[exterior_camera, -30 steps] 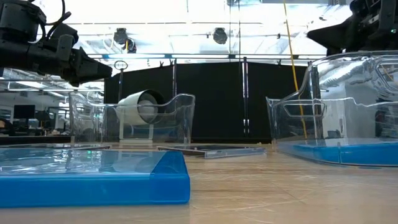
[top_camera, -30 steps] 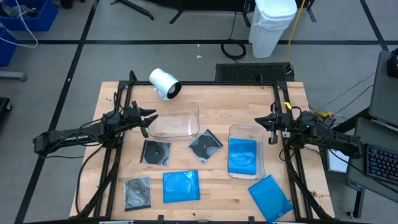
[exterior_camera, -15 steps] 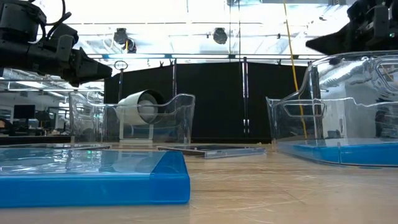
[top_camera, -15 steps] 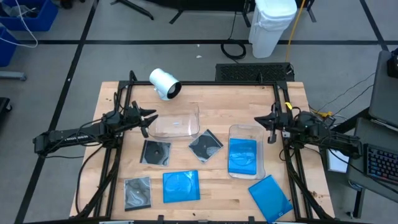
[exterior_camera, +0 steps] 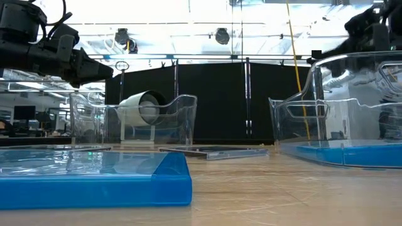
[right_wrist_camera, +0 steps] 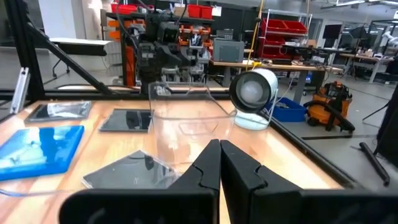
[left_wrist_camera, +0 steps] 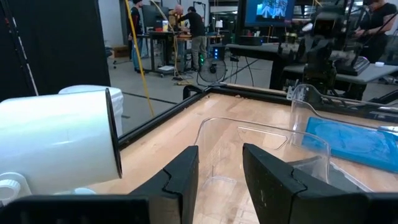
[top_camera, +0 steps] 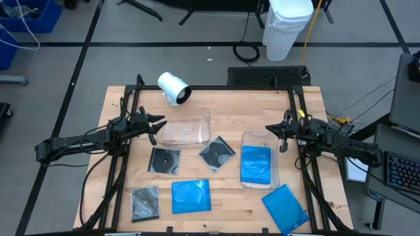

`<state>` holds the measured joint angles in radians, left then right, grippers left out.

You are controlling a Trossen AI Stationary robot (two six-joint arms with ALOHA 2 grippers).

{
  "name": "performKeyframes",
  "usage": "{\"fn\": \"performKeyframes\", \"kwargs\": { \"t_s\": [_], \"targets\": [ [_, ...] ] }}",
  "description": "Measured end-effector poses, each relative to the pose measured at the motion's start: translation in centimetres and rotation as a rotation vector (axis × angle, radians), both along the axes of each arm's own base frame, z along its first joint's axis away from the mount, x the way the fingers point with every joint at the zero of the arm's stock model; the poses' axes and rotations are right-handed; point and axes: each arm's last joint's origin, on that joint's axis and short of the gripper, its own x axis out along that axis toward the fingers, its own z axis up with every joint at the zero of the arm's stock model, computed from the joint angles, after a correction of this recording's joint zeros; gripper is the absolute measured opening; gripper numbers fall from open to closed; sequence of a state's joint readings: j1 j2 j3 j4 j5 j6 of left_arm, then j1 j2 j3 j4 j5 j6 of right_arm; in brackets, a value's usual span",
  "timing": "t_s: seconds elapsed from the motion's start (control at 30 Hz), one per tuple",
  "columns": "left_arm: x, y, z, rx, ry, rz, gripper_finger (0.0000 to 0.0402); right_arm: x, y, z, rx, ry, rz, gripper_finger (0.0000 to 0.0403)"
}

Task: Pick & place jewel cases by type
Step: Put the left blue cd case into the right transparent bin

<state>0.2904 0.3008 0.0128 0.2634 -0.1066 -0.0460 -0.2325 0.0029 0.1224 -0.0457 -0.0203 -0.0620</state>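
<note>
A: Where are the grippers?
B: The left gripper (top_camera: 157,126) hovers part-open and empty at the left clear tray (top_camera: 186,132); the right gripper (top_camera: 273,131), fingers together, holds nothing beside the right tray (top_camera: 275,172).
A: And the jewel cases?
B: One blue case (top_camera: 255,163) lies in the right tray; two blue (top_camera: 191,196) and what look like three dark ones (top_camera: 165,160) lie on the table (top_camera: 223,111)

Both arms are dark, thin and made of jointed segments. The left arm (top_camera: 79,141) has small white marks on its side. The right arm (top_camera: 341,144) carries a yellow piece near its wrist.
</note>
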Motion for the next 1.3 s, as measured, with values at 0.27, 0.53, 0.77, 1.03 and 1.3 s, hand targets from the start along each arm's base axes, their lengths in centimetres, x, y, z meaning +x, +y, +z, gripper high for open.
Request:
{"fn": "performKeyframes", "kwargs": {
  "t_s": [0.27,0.53,0.77,1.03,1.3],
  "targets": [
    [0.00,0.00,0.00,-0.009,-0.004,0.000,0.0129,0.28,-0.08,-0.36,-0.019,-0.073,-0.003,0.0000],
    [0.00,0.00,0.00,-0.010,-0.004,0.000,0.0129,0.28,-0.07,-0.33,-0.020,-0.077,-0.001,0.0000],
    [0.00,0.00,0.00,-0.010,-0.005,0.001,0.0129,0.28,-0.07,-0.36,-0.020,-0.074,-0.001,0.0000],
    [0.00,0.00,0.00,-0.011,-0.004,0.001,0.0129,0.30,-0.08,-0.78,0.017,-0.038,-0.002,0.0000],
    [0.00,0.00,0.00,-0.013,-0.005,0.000,0.0129,0.31,-0.07,-0.87,0.042,-0.034,0.000,0.0000]
  ]
}}
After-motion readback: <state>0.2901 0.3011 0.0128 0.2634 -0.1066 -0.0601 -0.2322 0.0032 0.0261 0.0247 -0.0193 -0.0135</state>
